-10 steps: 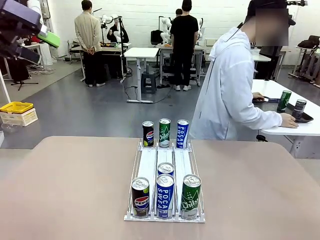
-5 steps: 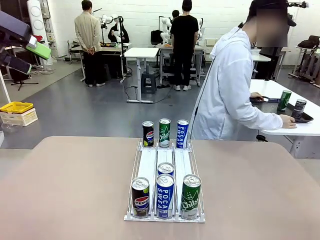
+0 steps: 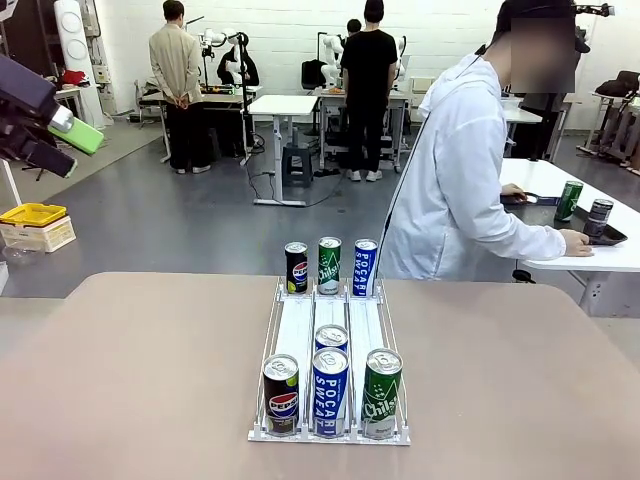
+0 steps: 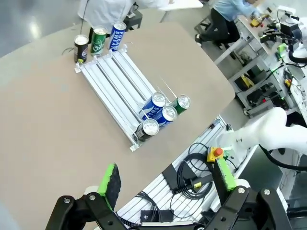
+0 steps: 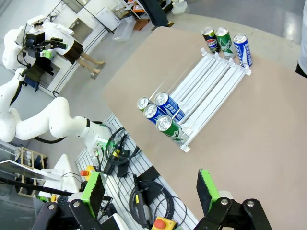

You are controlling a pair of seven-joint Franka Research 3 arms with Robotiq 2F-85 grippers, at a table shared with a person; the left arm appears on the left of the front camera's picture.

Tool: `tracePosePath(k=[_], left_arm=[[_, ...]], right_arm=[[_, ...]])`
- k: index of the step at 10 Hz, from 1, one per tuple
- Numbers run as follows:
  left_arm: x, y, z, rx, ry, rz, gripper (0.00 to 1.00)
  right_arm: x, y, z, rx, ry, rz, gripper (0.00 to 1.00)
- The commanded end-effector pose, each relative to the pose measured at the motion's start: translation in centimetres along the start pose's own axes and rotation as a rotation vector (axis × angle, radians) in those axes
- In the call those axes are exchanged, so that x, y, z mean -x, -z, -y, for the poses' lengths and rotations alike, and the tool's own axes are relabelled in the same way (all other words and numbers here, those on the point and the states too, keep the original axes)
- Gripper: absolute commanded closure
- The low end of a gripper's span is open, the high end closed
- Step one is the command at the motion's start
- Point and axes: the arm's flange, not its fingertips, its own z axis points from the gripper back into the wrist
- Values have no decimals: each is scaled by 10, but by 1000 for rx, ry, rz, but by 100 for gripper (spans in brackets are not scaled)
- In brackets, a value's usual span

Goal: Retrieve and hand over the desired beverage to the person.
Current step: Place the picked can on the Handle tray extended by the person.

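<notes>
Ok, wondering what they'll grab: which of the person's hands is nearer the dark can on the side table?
Right. The person's right hand rests just beside the dark can; their left hand is farther off, past the green can.

Person and beverage cans at the table's far side

The person (image 3: 460,180), in a white hooded zip jacket, stands at the upper right of the front view, turned toward a side table, hands resting there. Seven cans sit in a white three-lane rack (image 3: 298,325) at centre: Pepsi (image 3: 281,394), Pocari Sweat (image 3: 329,391) and Chilsung (image 3: 381,393) in front, another Pocari (image 3: 332,338) behind, three upright at the far end (image 3: 329,265)
</notes>
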Motion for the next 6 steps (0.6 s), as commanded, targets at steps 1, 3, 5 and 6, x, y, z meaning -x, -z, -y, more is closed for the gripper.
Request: tracePosePath(k=[1, 3, 5, 6], left_arm=[[0, 1, 8, -21, 0, 6, 0], [0, 1, 8, -21, 0, 6, 0], [0, 1, 8, -21, 0, 6, 0], [0, 1, 8, -21, 0, 6, 0]], right_arm=[[-2, 1, 0, -34, -16, 23, 0], [-2, 1, 0, -34, -16, 23, 0], [-2, 1, 0, -34, -16, 23, 0], [-2, 1, 0, -34, -16, 23, 0]])
